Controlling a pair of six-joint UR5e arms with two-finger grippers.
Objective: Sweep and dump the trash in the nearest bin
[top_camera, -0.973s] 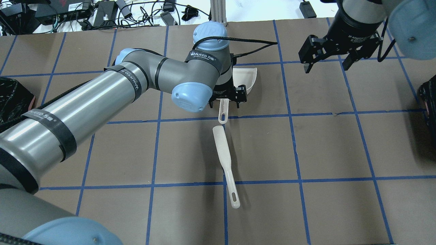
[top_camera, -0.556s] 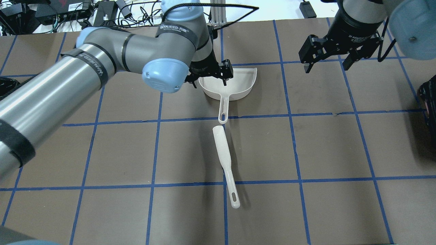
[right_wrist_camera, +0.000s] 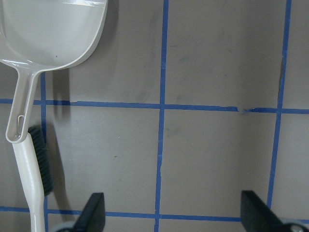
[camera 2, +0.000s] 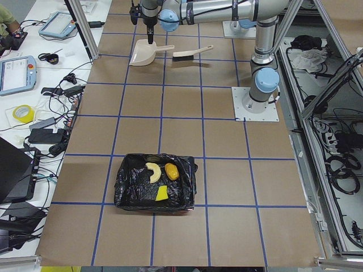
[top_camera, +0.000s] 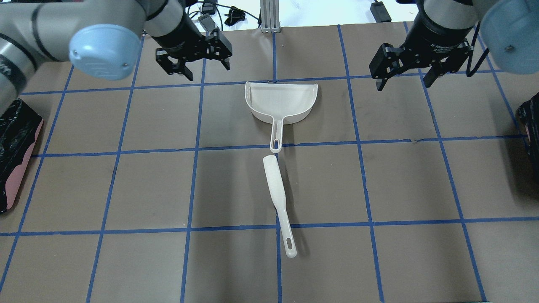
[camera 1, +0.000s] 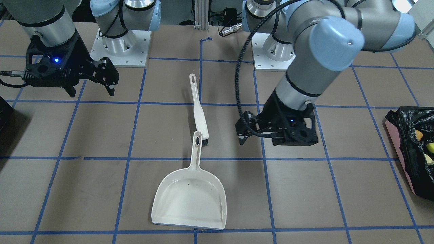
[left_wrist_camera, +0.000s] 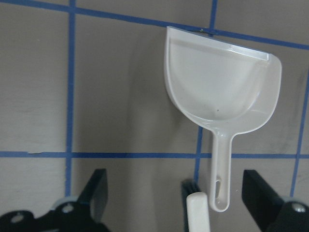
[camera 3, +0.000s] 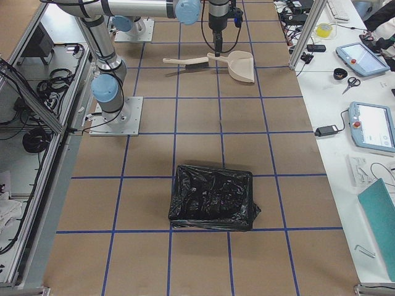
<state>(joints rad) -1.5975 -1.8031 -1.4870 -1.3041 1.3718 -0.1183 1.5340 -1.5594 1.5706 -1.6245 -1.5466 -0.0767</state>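
Observation:
The trash lies inside the bin (camera 2: 131, 184) at the table's left end: an orange lump (camera 2: 171, 171), a cream piece (camera 2: 151, 171) and a yellow sponge (camera 2: 161, 195). This bin also shows at the overhead view's left edge (top_camera: 16, 151) and the front view's right edge (camera 1: 403, 149). The empty white dustpan (top_camera: 281, 102) lies flat at mid-table, with the white brush (top_camera: 278, 202) just in front of its handle. My left gripper (top_camera: 207, 69) is open and empty, left of and beyond the dustpan. My right gripper (top_camera: 404, 82) is open and empty to its right.
A second black-lined bin (camera 3: 213, 197) stands at the table's right end, also at the overhead view's right edge (top_camera: 531, 122). Cables and power bricks (top_camera: 126, 14) lie past the far edge. Blue tape gridlines cross the brown tabletop.
My left gripper has moved off the dustpan's handle, to the left and the far side, open and empty. The dustpan stays on the table. The right arm has not moved.

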